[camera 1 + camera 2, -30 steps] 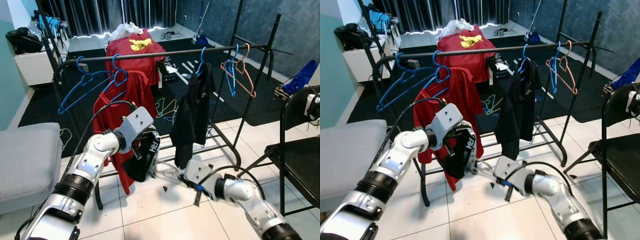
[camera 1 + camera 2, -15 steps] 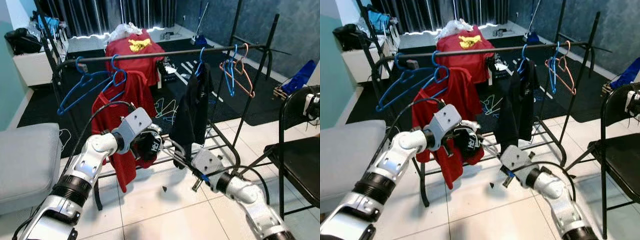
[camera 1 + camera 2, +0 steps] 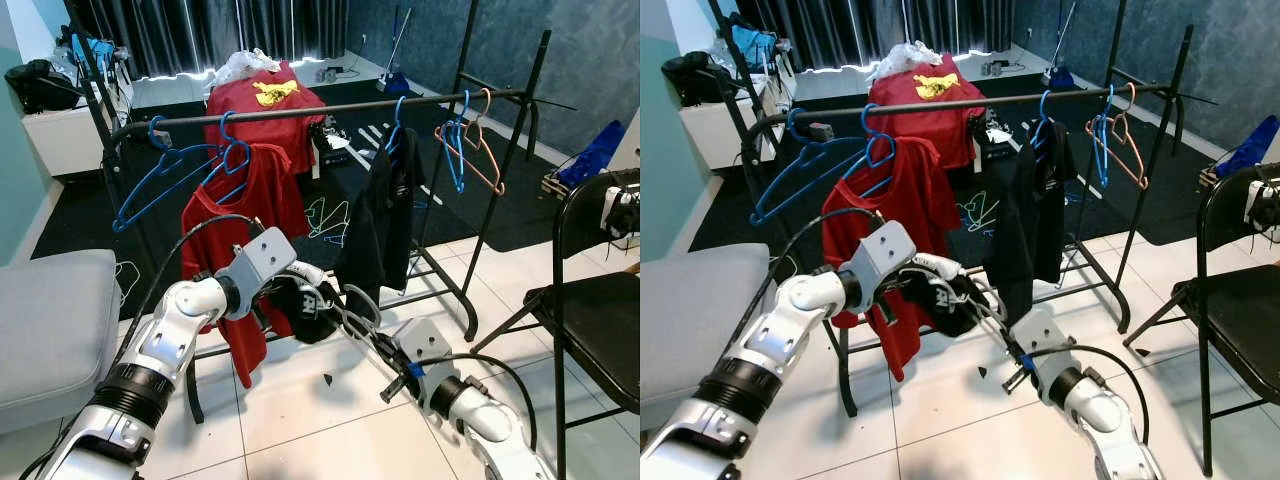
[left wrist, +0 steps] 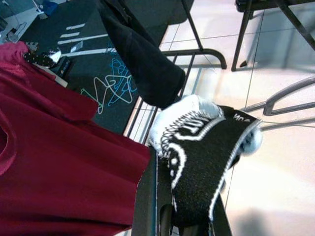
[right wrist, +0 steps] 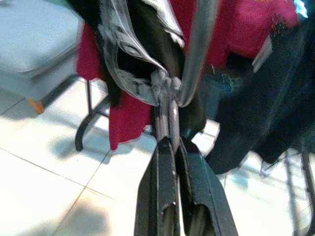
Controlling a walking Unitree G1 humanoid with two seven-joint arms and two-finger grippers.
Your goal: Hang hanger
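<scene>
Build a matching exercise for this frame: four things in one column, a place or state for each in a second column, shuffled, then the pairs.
Things:
1. red shirt
2. black shirt
3. orange hanger
4. black-and-white garment

Places or states:
A. bare, at the rail's right end
B. held low between both end effectors
C. hanging on a blue hanger, left part of the rail
D. hanging on a blue hanger, middle of the rail

Pairs: 1-C, 2-D, 3-A, 4-B
</scene>
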